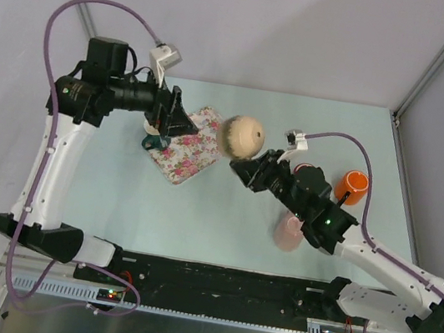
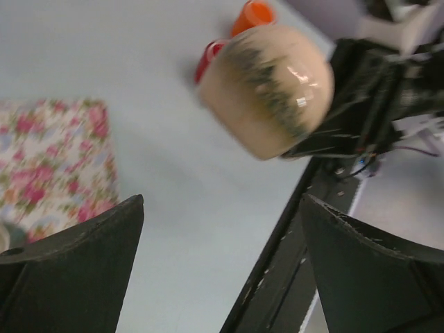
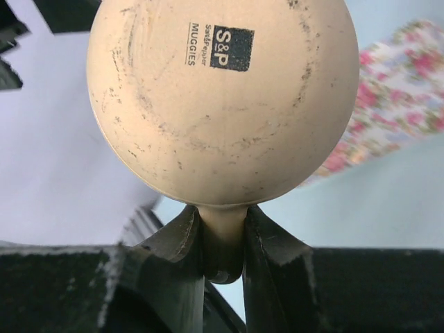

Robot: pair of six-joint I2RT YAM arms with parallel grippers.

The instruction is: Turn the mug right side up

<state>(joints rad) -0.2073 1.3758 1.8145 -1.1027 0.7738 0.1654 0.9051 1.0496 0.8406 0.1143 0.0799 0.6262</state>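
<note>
Top view: the right hand (image 1: 248, 169) is holding the mug (image 1: 242, 136) up over the middle of the bench (image 1: 198, 213). Bare surface is lying toward the near edge, with the floral cloth (image 1: 187, 146) just left and the orange cup (image 1: 352, 187) well right.

Left wrist: the left hand (image 2: 222, 270) is standing wide, gripping nothing, with the beige mug (image 2: 267, 87) ahead (blurred, speckled).

Right wrist: the right hand (image 3: 222, 236) is pinching the handle (image 3: 223, 243); the scuffed base, bearing a printed label, is facing the camera.

My right fingers (image 3: 173, 270) cover most of the handle of the mug (image 3: 222, 111), and the view's top edge crops its body. From my left wrist it looks blurred. My right arm (image 1: 327, 221) half hides a pink cup (image 1: 283, 234).
</note>
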